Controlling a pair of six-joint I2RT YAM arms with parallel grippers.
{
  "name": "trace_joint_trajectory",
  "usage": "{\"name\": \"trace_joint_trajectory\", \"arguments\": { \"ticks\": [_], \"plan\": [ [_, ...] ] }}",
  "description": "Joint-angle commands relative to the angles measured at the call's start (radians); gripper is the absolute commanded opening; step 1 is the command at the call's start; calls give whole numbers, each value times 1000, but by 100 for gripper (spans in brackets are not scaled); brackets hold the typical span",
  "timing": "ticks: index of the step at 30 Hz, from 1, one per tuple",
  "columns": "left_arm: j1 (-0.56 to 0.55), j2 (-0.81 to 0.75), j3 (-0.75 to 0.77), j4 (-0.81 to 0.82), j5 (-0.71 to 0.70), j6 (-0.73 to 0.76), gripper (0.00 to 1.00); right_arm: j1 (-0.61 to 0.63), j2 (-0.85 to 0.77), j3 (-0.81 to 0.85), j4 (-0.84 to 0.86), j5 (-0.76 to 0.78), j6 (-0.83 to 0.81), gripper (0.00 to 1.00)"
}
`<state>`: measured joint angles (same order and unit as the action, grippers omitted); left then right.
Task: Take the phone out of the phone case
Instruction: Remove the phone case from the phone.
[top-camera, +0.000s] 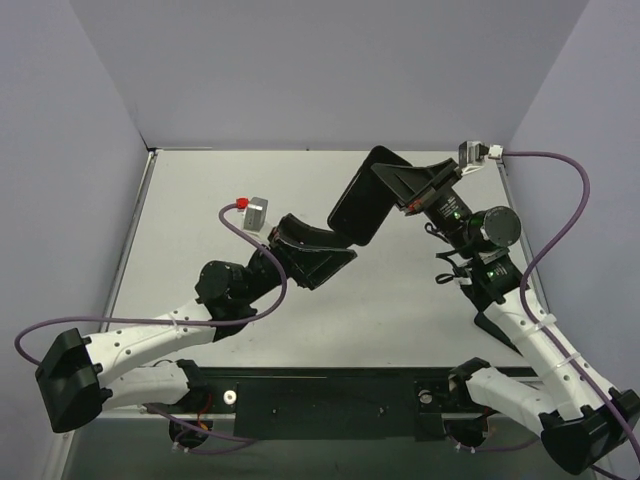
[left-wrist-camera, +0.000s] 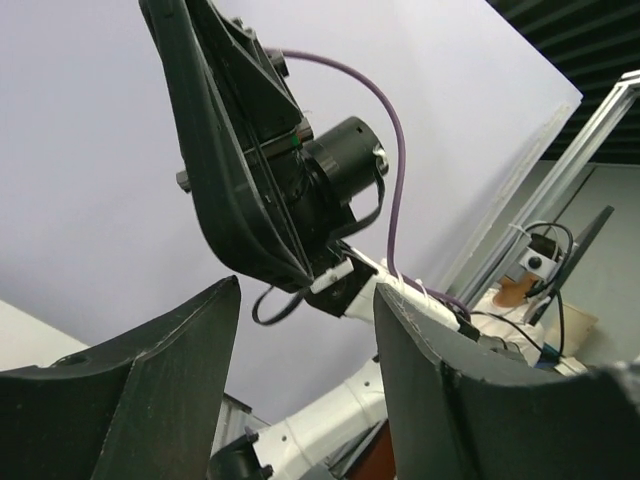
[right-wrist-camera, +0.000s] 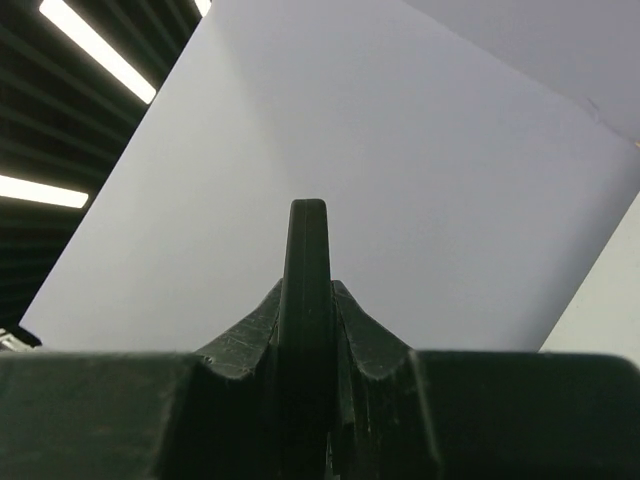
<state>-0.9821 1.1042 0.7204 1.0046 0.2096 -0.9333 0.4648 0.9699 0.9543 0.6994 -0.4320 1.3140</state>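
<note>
Right gripper (top-camera: 397, 192) clamps the black phone (top-camera: 362, 205) at its edge, holding it tilted above the desk (top-camera: 400, 300). Left gripper (top-camera: 335, 248), fingers spread and grasping nothing, sits just beside the phone's lower end.

Fig. — Legible markings: none.
No txt, label, brand, no. or sign readable in top, L-wrist or R-wrist views; phone case (top-camera: 365, 205) reads plain black.
</note>
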Motion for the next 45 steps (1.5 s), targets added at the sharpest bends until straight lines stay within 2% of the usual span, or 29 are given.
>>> {"name": "trace_joint_trajectory", "arguments": {
  "ticks": [1,5,8,16,24,28,31,33,34,38,42,45],
  "plan": [
    [-12,28,16,120,-98,53,65,32,-17,-20,146,183,-33,0],
    [-17,48,14,152,-166,45,60,63,-13,-43,193,225,-50,0],
    [-18,65,22,167,-179,44,49,80,-26,-81,225,265,-73,0],
    [-18,72,27,184,-151,45,35,86,-43,-104,204,305,-98,0],
    [-18,79,48,167,-107,33,35,92,-51,-109,184,335,-102,0],
    [-18,80,56,151,-79,57,26,94,-57,-106,161,357,-95,0],
    [-17,82,53,169,-32,93,19,94,-60,-86,79,375,-65,0],
    [-15,85,60,181,54,151,13,89,-51,-66,48,362,-21,0],
    [-6,85,79,145,123,204,8,84,-40,-58,29,342,6,0],
    [-6,54,116,-16,240,432,0,80,-30,-29,-29,305,106,0],
    [5,13,128,-199,264,698,0,69,-7,-25,-26,250,218,0],
    [49,20,131,-245,261,768,0,71,15,-28,3,214,299,0]
  ]
}}
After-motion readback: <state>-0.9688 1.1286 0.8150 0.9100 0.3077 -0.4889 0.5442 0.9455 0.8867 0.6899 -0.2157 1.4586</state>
